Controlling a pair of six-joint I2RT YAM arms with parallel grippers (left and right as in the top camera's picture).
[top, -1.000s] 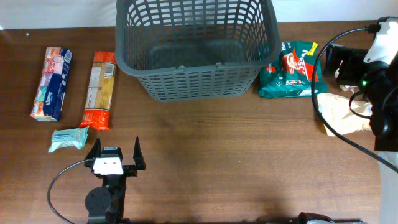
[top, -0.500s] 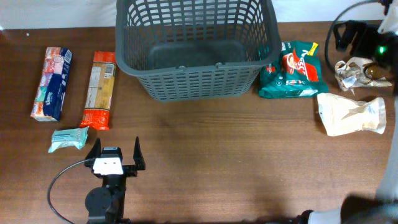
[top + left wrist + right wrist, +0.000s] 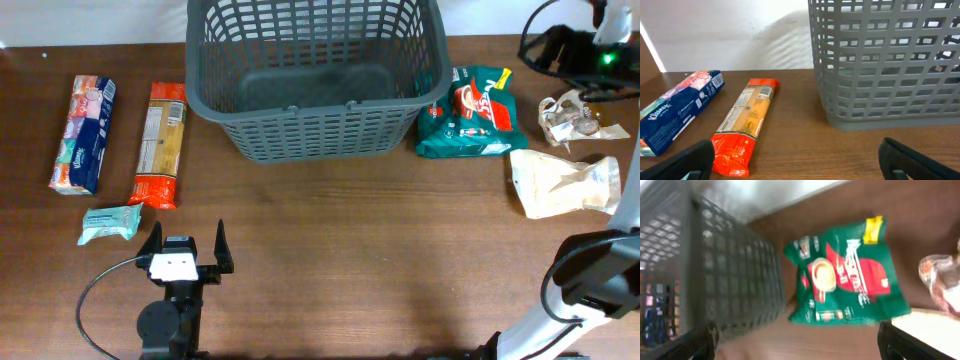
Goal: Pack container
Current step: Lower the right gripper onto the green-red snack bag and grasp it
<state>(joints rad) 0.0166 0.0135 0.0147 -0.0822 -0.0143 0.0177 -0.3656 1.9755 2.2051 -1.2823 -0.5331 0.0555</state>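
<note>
The dark grey lattice basket stands empty at the back centre; it also shows in the left wrist view and the right wrist view. My left gripper is open and empty near the front left, facing the basket. My right gripper is raised at the far right back, open and empty, above a green package that lies right of the basket.
Left of the basket lie a blue tissue pack, an orange pasta pack and a small teal wipes pack. At the right lie a white pouch and a crinkled clear packet.
My right arm has turned and come lower at the back right, uncovering the pouch and the clear packet. The left arm has not moved.
</note>
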